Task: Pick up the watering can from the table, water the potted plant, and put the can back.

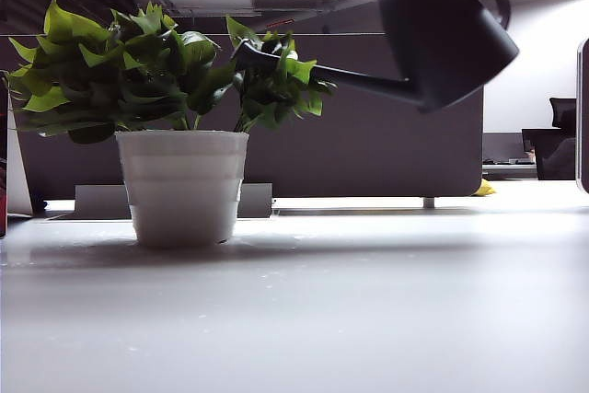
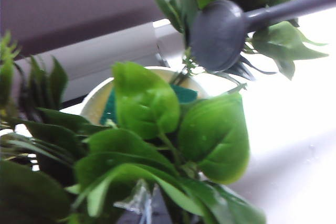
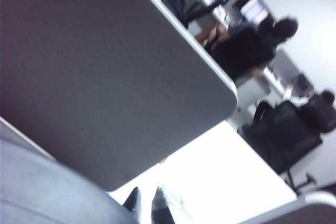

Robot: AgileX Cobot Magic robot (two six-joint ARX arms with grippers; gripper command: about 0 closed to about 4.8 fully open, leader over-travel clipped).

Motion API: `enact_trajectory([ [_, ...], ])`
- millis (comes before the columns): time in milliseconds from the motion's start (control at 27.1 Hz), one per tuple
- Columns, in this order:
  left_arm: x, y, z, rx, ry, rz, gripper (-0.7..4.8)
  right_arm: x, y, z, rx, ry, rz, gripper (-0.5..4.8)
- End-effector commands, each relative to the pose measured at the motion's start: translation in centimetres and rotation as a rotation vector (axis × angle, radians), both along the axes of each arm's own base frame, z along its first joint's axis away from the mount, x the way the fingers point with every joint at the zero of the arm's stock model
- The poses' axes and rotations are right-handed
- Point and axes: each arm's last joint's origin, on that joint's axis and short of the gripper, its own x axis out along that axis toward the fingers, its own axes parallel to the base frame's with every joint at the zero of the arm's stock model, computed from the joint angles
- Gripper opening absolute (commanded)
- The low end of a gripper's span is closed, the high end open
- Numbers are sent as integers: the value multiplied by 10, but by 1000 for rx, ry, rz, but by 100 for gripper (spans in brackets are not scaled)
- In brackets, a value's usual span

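**Can tipped over the plant, both claws hard to read**

The watering can (image 1: 448,36) hangs in the air at the upper right of the exterior view, tilted so its long thin spout runs left and ends among the leaves of the potted plant (image 1: 184,126). The can's top is partly lost against the dark ceiling, and whatever holds it is cut off by the frame edge. The plant stands on the left of the white table (image 1: 368,310), far from the camera, its pot in plain sight and its stems buried in foliage.

In the left wrist view the round spout head (image 2: 219,35) sits above the leaves, just past the pot's rim (image 2: 94,98). Leaves crowd much of the picture. The left gripper is not clearly visible there; only a blurred pale scrap shows at the near edge, so I cannot tell how its claw stands.

The right wrist view is blurred. Two dark fingertips of the right gripper (image 3: 147,205) sit close together, clenched, beside the can's grey curved wall (image 3: 47,187). The handle itself is hidden, so what they pinch cannot be made out. Behind stands a grey partition panel (image 3: 105,77).
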Motion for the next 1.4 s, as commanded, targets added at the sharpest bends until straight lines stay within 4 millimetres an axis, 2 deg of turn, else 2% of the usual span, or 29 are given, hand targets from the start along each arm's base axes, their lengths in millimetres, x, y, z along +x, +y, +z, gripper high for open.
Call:
enact_trajectory([
  [37, -1, 0, 4, -12, -15, -3, -6, -10, 6, 34, 23, -201, 18, -6],
  [184, -1, 0, 3, -12, -13, -3, -6, -12, 10, 38, -42, -250, 1, -6],
  [406, -1, 0, 3, -11, -9, -3, -6, -14, 26, 41, -111, -290, -7, -5],
  [738, -3, 1, -1, 4, 31, -3, -6, -15, 34, 43, -177, -332, -36, -6],
  [1402, -4, 1, -2, 13, 55, -2, -6, -15, 34, 45, -294, -353, -49, -5],
])
